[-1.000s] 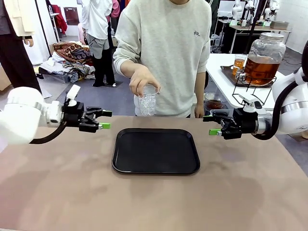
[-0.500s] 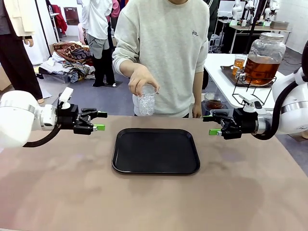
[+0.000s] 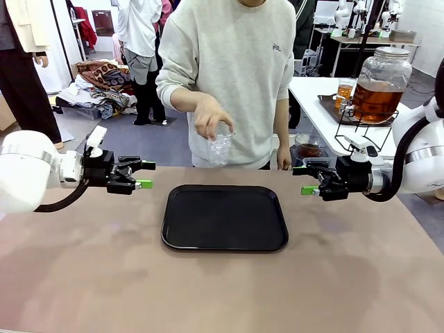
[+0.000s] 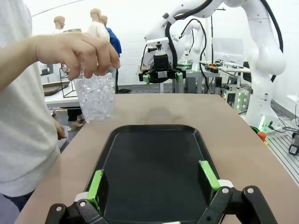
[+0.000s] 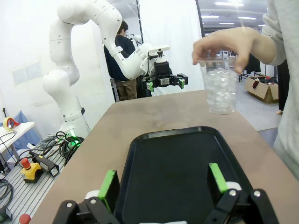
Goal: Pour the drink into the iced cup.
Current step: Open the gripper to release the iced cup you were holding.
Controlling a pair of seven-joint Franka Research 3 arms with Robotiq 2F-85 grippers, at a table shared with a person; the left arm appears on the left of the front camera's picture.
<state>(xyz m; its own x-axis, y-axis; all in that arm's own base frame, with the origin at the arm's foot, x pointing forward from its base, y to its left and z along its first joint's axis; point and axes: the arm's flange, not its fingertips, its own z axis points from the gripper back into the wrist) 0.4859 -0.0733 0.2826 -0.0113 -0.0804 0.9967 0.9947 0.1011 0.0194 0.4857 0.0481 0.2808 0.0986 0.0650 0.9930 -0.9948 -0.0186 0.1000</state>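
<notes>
- Brown matte tabletop (image 3: 361, 277) carries a black rounded-square plastic tray (image 3: 225, 218) at its middle, with a cluttered workshop floor beyond.
- Above the tray's far edge, the person's hand (image 3: 210, 116) grips a clear plastic cup filled with ice (image 3: 219, 147) by its rim, held in the air and not touching the tray.
- To the left of the tray hovers the left gripper (image 3: 144, 175), pointing toward it with green-padded fingers spread and nothing between them.
- To the right of the tray hovers the right gripper (image 3: 303, 180), likewise aimed at it, fingers apart and empty.
- Far right of the tray, on a white side table (image 3: 312, 97), a large glass jar with amber-brown drink (image 3: 379, 84) sits on a black wire stand, beside a small glass of the same liquid (image 3: 345, 91).
</notes>
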